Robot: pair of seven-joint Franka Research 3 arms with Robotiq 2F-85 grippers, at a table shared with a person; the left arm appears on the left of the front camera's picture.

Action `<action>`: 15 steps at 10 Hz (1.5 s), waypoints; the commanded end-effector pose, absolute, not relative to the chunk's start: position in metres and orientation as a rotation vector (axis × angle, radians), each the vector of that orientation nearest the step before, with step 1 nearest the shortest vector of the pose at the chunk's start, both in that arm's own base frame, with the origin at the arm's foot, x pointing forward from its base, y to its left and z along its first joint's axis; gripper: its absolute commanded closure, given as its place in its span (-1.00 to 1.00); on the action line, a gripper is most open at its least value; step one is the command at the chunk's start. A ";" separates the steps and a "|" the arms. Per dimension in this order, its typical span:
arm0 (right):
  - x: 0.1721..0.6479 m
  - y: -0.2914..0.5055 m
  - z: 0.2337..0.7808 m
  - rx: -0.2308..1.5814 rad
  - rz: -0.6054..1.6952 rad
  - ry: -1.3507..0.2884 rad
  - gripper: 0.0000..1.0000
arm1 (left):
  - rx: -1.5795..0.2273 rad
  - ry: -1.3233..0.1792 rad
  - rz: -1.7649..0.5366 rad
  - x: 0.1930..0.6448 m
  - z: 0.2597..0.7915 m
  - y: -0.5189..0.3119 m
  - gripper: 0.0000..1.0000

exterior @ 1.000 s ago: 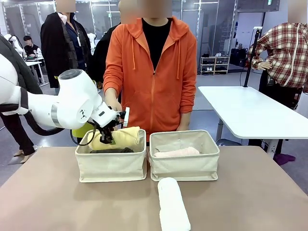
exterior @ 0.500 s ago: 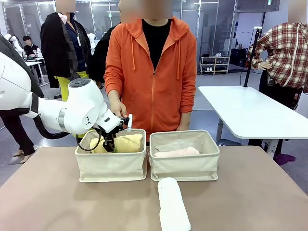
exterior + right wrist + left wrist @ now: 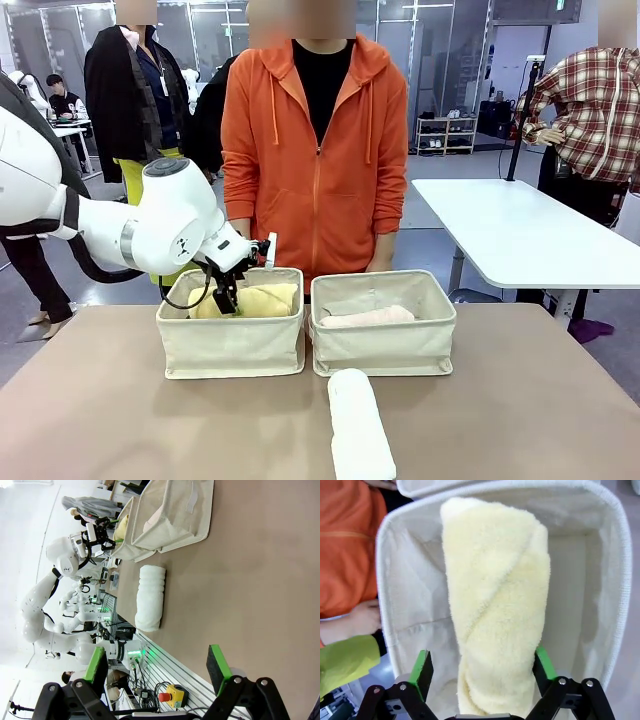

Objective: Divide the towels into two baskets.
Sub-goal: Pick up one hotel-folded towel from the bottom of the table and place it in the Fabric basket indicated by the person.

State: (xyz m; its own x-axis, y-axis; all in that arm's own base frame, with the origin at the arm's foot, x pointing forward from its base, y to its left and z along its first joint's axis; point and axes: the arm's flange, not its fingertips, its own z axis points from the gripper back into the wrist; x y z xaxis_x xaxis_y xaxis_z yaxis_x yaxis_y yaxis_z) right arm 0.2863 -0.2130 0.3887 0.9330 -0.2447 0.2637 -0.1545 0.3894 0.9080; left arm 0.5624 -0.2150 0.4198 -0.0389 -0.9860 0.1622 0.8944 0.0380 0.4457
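Observation:
Two cream baskets stand side by side at the table's far edge. My left gripper (image 3: 228, 295) hangs over the left basket (image 3: 230, 345), open, its green pads wide on either side of the pale yellow towel (image 3: 262, 300). In the left wrist view that yellow towel (image 3: 495, 595) lies inside the basket (image 3: 620, 580), between the spread fingers of the left gripper (image 3: 482, 665). A pale pink towel (image 3: 365, 318) lies in the right basket (image 3: 385, 345). The white towel (image 3: 358, 425) rests on the table in front. My right gripper (image 3: 157, 667) is open above bare table, away from the white towel (image 3: 150, 597).
A person in an orange hoodie (image 3: 315, 150) stands close behind the baskets, one hand (image 3: 365, 617) beside the left basket's outer wall. Brown tabletop (image 3: 520, 420) spreads on both sides of the white towel. A white table (image 3: 520, 230) stands at the back right.
My left gripper came down into the left basket with the yellow towel and opened, leaving the towel lying there. The person's hand drew back from the basket.

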 end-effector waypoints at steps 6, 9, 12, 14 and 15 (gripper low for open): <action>0.287 -0.212 0.392 1.182 -0.053 -0.392 -1.00 | 0.244 -0.477 -1.517 0.550 0.460 -0.206 -1.00; 0.287 -0.212 0.392 1.182 -0.053 -0.392 -1.00 | 0.244 -0.477 -1.517 0.550 0.460 -0.206 -1.00; 0.287 -0.212 0.392 1.182 -0.053 -0.392 -1.00 | 0.244 -0.477 -1.517 0.550 0.460 -0.206 -1.00; 0.287 -0.212 0.392 1.182 -0.053 -0.392 -1.00 | 0.244 -0.477 -1.517 0.550 0.460 -0.206 -1.00; 0.287 -0.212 0.392 1.182 -0.053 -0.392 -1.00 | 0.244 -0.477 -1.517 0.550 0.460 -0.206 -1.00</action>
